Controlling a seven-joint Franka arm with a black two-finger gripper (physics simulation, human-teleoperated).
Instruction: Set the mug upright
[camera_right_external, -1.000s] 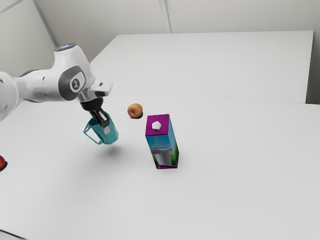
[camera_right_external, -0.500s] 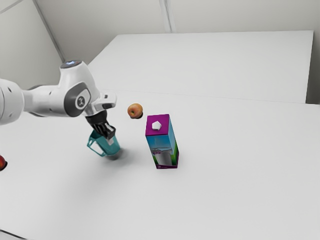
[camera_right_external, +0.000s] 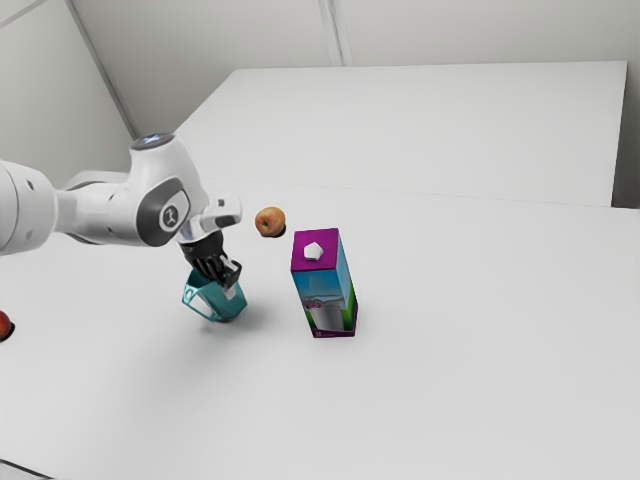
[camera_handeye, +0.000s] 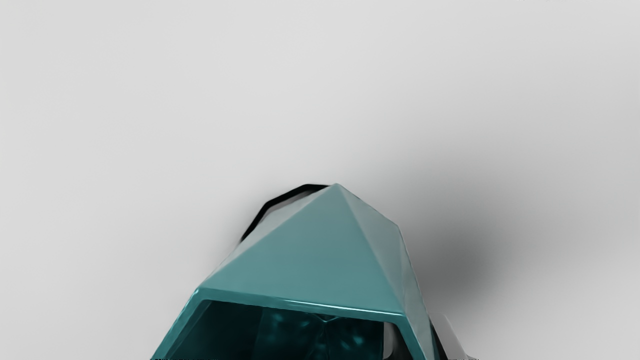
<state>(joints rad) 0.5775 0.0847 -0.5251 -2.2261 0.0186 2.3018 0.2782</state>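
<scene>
At the exterior view's left edge sits a red fruit (camera_right_external: 4, 326), well apart from everything else. Next comes the arm (camera_right_external: 130, 208), reaching down to the mug (camera_right_external: 224, 306), which leans over with its mouth up toward the arm and its base down toward the carton's side. Whether the base touches the surface (camera_right_external: 450, 400) is hard to tell. The jaws pinch the mug's wall near the rim, one finger (camera_handeye: 389, 346) inside and the other (camera_handeye: 450, 338) outside. The mug looks stiff and fairly light, its glossy facets perhaps slippery (and, if ceramic, easily chipped by a hard landing). The wall is a sensible place to hold; the handle (camera_right_external: 199, 312) would likely make it swing. Judging by the lean, it needs tipping level before release. Further right are the apple (camera_right_external: 270, 222), farther back, and the carton (camera_right_external: 325, 285), standing apart from the mug.

Against the picture from a second ago, the red fruit is unchanged; the arm and mug are lower and further to the exterior view's right, with the mug nearer its shadow. Apple and carton match their earlier places.
</scene>
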